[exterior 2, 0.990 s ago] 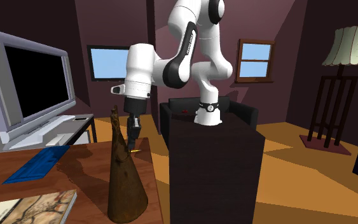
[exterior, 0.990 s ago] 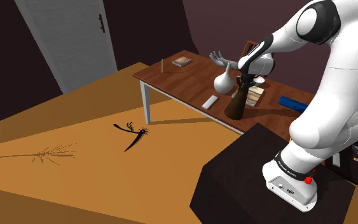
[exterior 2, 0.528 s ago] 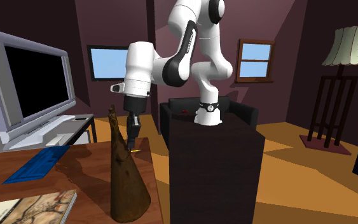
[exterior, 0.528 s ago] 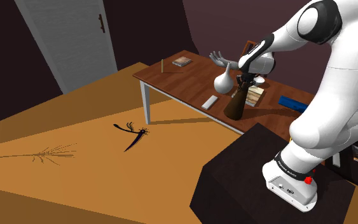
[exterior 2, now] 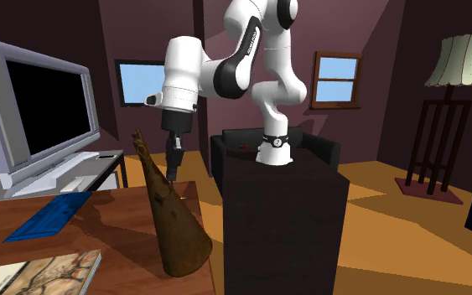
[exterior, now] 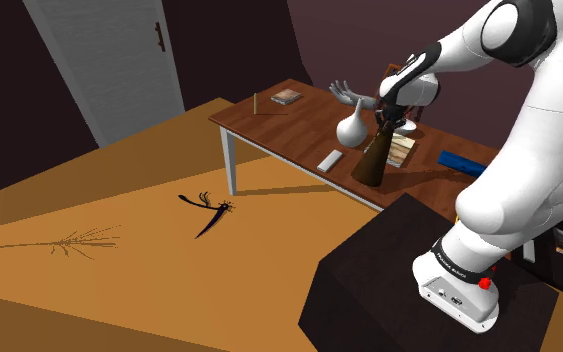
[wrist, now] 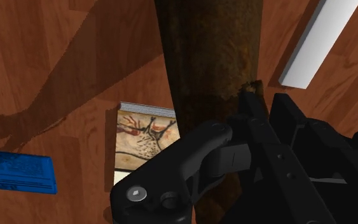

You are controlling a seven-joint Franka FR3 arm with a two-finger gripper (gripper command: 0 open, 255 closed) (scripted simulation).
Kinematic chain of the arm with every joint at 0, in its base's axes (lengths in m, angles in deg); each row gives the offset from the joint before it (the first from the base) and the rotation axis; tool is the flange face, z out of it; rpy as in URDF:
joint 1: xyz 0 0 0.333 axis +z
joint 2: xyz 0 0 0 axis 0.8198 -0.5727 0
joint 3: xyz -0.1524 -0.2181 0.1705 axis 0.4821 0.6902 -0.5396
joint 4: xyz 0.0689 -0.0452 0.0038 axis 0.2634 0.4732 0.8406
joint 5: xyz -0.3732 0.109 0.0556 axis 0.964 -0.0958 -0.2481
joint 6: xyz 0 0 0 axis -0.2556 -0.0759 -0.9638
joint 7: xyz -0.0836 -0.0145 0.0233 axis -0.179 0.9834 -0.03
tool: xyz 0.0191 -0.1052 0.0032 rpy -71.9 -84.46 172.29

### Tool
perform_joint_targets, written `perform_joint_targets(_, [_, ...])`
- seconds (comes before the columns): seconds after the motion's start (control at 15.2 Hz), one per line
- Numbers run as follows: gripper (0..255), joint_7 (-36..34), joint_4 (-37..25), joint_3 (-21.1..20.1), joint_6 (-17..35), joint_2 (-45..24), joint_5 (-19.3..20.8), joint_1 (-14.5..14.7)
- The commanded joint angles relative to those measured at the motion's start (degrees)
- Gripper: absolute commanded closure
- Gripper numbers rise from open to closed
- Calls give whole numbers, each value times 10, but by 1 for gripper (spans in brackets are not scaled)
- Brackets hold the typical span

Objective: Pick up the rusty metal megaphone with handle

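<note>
1. Claw [exterior 2: 172, 168] closed on rusty brown megaphone [exterior 2: 173, 222], gripping its upper half.
2. Wrist view: both black fingers [wrist: 193, 156] together at one side of the cone, at its handle.
3. Megaphone tilted, narrow end leaning toward second exterior view's left, wide mouth low over wooden surface [exterior 2: 100, 230]. Cannot tell if mouth touches the wood.
4. Shoulder view: cone sits between white vase [exterior: 350, 127] and book stack [exterior: 401, 150], with white flat slab [exterior: 330, 159] near.
5. Blue flat piece [exterior 2: 48, 216] and picture book [exterior 2: 37, 272] lie on surface, apart from cone.
6. Dark stand [exterior 2: 280, 218] just beside surface edge.
</note>
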Motion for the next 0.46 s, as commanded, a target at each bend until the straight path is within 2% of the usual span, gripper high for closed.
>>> perform_joint_targets(0.0, [255, -6, 0, 4, -13, 15, 7, 4])
perform_joint_targets(0.4, [255, -14, -6, 9, -41, 39, 19, 7])
